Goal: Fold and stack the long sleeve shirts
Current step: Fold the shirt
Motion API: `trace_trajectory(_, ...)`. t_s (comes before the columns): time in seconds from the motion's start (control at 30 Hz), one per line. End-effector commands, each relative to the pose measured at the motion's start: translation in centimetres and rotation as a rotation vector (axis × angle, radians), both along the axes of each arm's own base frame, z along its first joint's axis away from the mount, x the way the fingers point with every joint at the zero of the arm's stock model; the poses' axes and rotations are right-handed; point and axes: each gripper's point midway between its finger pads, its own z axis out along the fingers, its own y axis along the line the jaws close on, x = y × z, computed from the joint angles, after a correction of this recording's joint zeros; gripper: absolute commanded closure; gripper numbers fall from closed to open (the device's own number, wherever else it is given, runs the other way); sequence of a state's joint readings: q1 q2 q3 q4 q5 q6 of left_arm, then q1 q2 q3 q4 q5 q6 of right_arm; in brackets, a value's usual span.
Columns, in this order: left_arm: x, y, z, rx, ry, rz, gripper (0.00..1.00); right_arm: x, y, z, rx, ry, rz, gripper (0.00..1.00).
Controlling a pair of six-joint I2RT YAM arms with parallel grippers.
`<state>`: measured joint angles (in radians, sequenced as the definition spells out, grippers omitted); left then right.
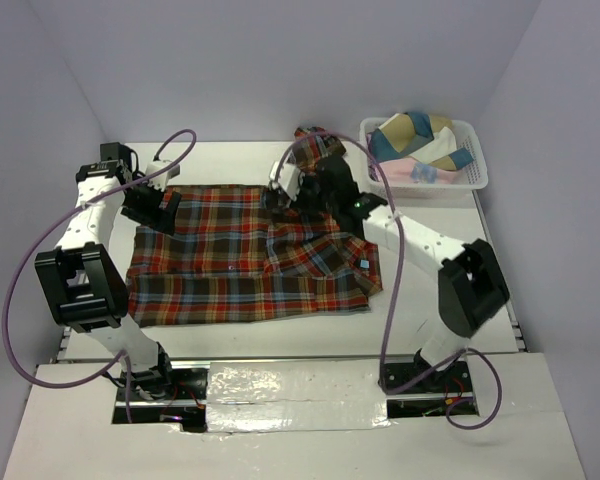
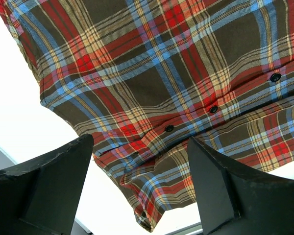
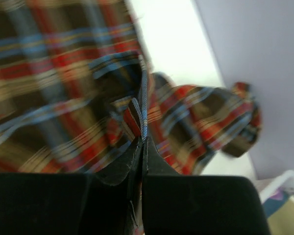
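Observation:
A red-orange, brown and blue plaid long sleeve shirt (image 1: 242, 258) lies spread on the white table, one sleeve (image 1: 316, 142) trailing toward the back. My left gripper (image 1: 156, 208) hovers open over the shirt's far left corner, nothing between its fingers (image 2: 54, 188). In the left wrist view the shirt (image 2: 152, 63) shows its button placket and a folded hem. My right gripper (image 1: 282, 192) is at the shirt's far edge, right of centre. In its wrist view the right gripper (image 3: 143, 140) is shut on a raised fold of the plaid cloth (image 3: 63, 78), which is blurred.
A white slotted basket (image 1: 475, 178) at the back right holds several folded tan, teal and pink cloths (image 1: 415, 138). Purple cables loop over both arms. Grey walls close in the table's left, back and right. The basket's corner (image 3: 284, 183) shows in the right wrist view.

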<state>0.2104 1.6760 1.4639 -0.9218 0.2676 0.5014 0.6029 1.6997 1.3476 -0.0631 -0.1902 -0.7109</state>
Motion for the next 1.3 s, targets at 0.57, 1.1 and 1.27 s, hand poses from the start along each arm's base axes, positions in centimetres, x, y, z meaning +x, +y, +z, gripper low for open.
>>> trace_trajectory(0.57,-0.5,-7.9,5.2,-0.13,-0.246,-0.496,0.22,-19.7,0.6,-3.2,0.194,0.135,0.183,1.0)
trace_trajectory(1.1,-9.3,-22.6,4.6,0.184,-0.935,-1.515,0.24,-22.4,-1.4,-6.3,0.28,0.164,0.175,1.0)
trace_trajectory(1.27,-10.0,-27.0,2.6,0.141,-1.003,-1.615,0.23,-22.5,-1.5,-6.5,0.288,0.169,0.174,1.0)
